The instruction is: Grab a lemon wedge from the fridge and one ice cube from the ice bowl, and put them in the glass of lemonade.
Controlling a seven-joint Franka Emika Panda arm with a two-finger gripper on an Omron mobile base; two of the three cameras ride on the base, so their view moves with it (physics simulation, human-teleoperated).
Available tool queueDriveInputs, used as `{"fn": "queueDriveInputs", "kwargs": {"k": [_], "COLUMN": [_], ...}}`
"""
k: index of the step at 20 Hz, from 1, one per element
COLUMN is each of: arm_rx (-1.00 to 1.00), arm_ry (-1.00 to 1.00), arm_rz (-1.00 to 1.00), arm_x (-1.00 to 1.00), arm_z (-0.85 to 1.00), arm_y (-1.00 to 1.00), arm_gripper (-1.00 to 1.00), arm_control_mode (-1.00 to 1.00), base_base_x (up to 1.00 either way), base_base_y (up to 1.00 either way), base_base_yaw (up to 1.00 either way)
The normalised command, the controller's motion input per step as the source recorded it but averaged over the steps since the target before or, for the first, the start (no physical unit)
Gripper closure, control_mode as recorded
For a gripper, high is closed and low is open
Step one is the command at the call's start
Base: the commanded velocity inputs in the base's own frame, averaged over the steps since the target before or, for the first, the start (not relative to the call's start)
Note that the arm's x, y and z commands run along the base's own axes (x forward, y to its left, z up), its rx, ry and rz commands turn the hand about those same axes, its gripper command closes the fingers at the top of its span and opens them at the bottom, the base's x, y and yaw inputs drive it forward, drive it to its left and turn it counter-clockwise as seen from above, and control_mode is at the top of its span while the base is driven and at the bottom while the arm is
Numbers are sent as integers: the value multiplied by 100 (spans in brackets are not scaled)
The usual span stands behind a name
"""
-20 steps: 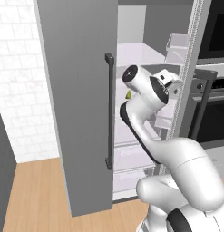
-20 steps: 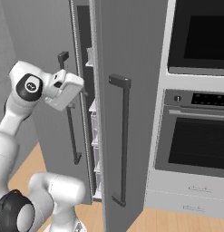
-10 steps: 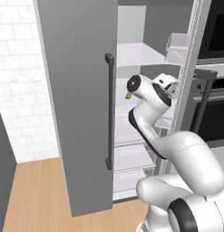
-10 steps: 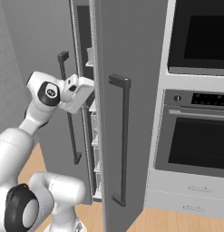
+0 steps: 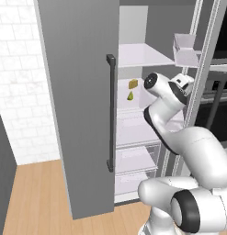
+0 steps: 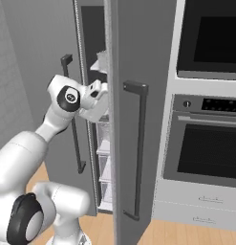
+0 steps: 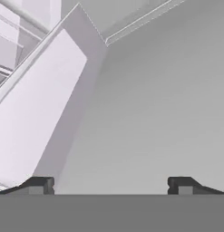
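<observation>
1. No brand, label or readable writing shows on the fridge (image 5: 82, 92) or on its shelves.
2. The fridge stands with its right door swung open; a long dark bar handle (image 5: 110, 112) runs down that door, and white shelves (image 5: 138, 55) and clear drawers (image 5: 135, 160) show inside.
3. The lemon wedge (image 5: 130, 96), tiny and yellow-green, lies on the middle shelf towards its front edge, just below and beside a larger tan-yellow block (image 5: 133, 84).
4. The gripper (image 7: 111, 183) has its jaws spread wide and holds nothing; in the hand view the two dark finger tips (image 7: 38, 185) stand far apart against the grey inner wall of the fridge.
5. In the left base view the arm's wrist sits inside the open fridge at the height of the middle shelf, to the right of the wedge and apart from it.
6. Compared with a second ago, the arm has reached further into the fridge; the wrist, then in front of the wedge, now lies to its right, so wedge and block show clearly.
7. The jaws are as wide as before, and the wedge has not moved.
</observation>
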Motion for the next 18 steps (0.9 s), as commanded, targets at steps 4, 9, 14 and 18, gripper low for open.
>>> {"fn": "queueDriveInputs", "kwargs": {"k": [4, 9, 14, 18], "arm_rx": [0, 0, 0, 0], "arm_ry": [1, 0, 0, 0], "arm_rz": [-11, -13, -12, -6], "arm_x": [-31, -40, -40, -27], "arm_z": [0, 0, 0, 0], "arm_y": [-88, -99, -99, -70], "arm_gripper": [-100, -100, -100, -100], "arm_control_mode": [-100, -100, -100, -100], "base_base_x": [0, 0, 0, 0], "base_base_y": [0, 0, 0, 0], "base_base_yaw": [0, 0, 0, 0]}}
